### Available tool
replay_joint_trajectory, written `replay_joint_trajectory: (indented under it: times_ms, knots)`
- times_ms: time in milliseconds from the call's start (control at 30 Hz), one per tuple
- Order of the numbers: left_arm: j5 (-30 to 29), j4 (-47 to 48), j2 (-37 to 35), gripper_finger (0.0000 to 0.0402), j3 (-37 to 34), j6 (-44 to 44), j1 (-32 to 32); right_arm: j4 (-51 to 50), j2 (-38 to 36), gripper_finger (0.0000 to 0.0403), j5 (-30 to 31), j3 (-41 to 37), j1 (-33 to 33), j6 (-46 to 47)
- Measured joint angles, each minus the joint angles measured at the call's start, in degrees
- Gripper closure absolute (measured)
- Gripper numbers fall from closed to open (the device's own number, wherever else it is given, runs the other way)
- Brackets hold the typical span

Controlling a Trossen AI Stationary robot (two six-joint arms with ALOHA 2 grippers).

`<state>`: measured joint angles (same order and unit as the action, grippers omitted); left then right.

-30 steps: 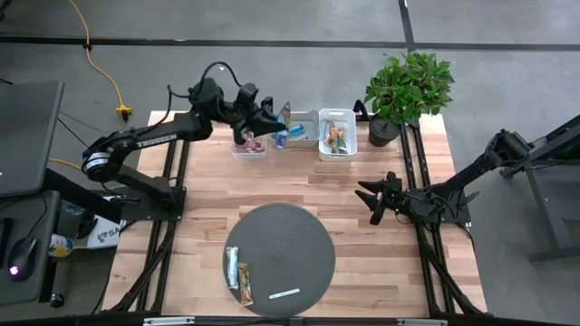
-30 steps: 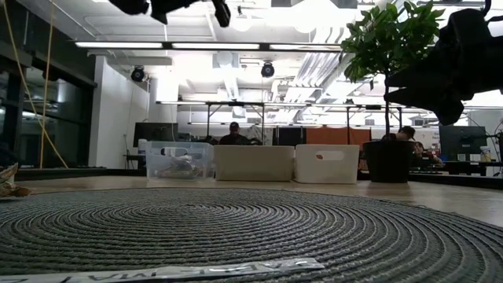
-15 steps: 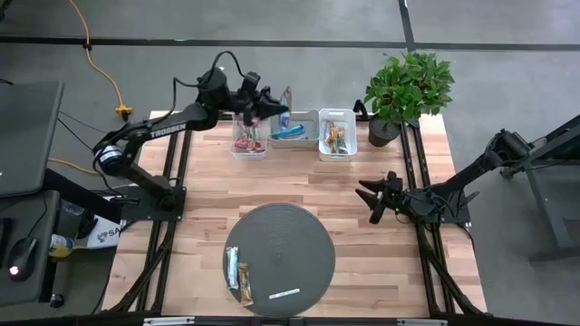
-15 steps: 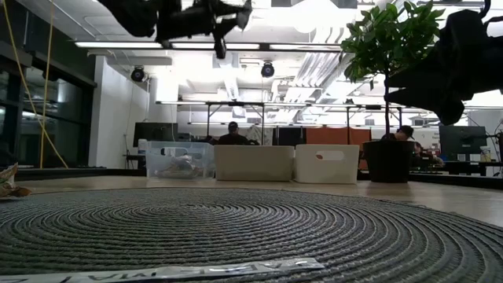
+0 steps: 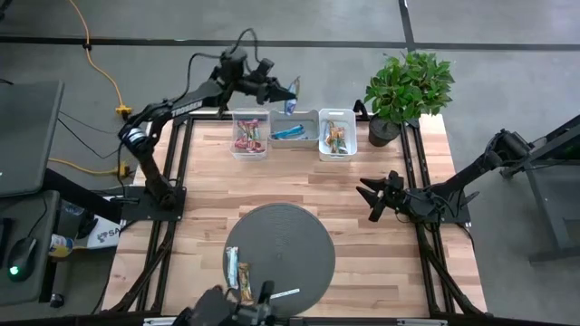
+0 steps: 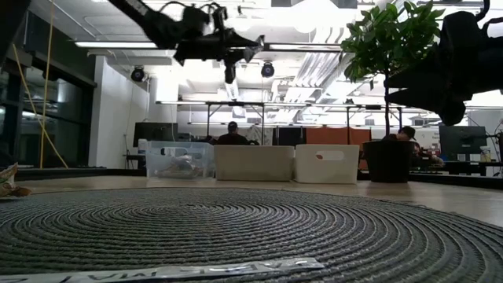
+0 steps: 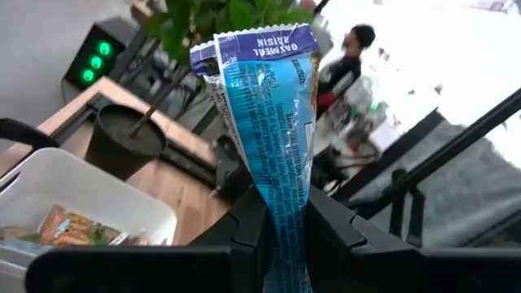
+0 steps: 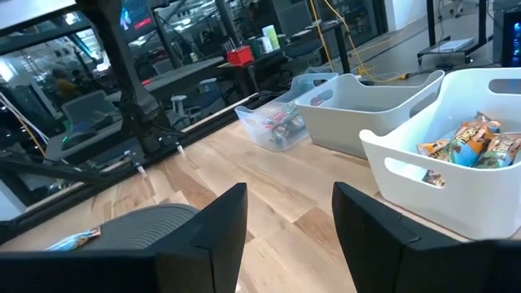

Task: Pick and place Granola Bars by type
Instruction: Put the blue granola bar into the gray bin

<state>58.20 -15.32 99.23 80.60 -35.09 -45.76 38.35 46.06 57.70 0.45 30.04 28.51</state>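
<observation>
My left gripper (image 5: 283,91) is high above the table's far edge, just beyond the middle white bin (image 5: 297,129), and is shut on a blue granola bar (image 7: 269,106). That bin holds another blue bar (image 5: 290,133). Red-pink bars lie in the clear bin (image 5: 249,136), and brown-orange-green ones in the right white bin (image 5: 337,134). Two more bars (image 5: 237,273) lie flat on the round grey mat (image 5: 290,237), next to a white label strip (image 5: 284,293). My right gripper (image 5: 376,199) waits open over the table's right side. My left gripper pinches the blue bar between its two fingers (image 7: 248,232), on the bar's lower part (image 7: 283,203). The bar's crimped end (image 7: 256,41) sticks out well past the fingertips. It is lifted clear of the bins and table.
A potted plant (image 5: 408,86) stands at the far right corner, beside the right white bin. The three bins sit in a row along the far edge. A dark shape (image 5: 227,312) shows at the table's near edge, below the mat. Bare wood lies between the mat and the bins.
My left gripper has carried the blue bar from over the clear and middle bins toward the table's far edge and a little to the right, staying shut on it. My right arm has kept still. A dark shape has come into view at the near edge.
</observation>
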Motion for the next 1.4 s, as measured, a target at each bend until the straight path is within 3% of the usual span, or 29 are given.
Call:
replay_joint_trajectory:
  times_ms: [167, 300, 533, 967, 1300, 1400]
  knots:
    - [1.0, 26.0, 5.9, 0.0344, 15.6, 17.2, 0.0, 0.0, 0.0, 0.0238, 0.6, 0.0, 0.0, 0.0]
    - [-3.5, 46.8, 10.1, 0.0344, 27.6, 32.8, 0.0, 0.0, 0.0, 0.0238, 0.7, 0.0, 0.0, 0.1]
    - [-10.9, 66.1, 14.9, 0.0344, 40.8, 49.4, 0.0, 0.0, 0.0, 0.0238, 0.9, 0.0, 0.0, 1.4]
    - [-43.8, 81.6, 18.6, 0.0344, 43.5, 72.2, 6.2, 0.0, 0.0, 0.0238, 1.1, 0.0, 0.0, 1.5]
    - [-52.6, 79.9, 25.6, 0.0344, 43.4, 73.0, 11.1, 0.0, 0.0, 0.0238, 0.9, 0.0, 0.0, 1.5]
    - [-52.8, 80.0, 27.2, 0.0344, 43.3, 72.1, 11.0, 0.0, 0.0, 0.0238, 0.6, 0.0, 0.0, 1.5]
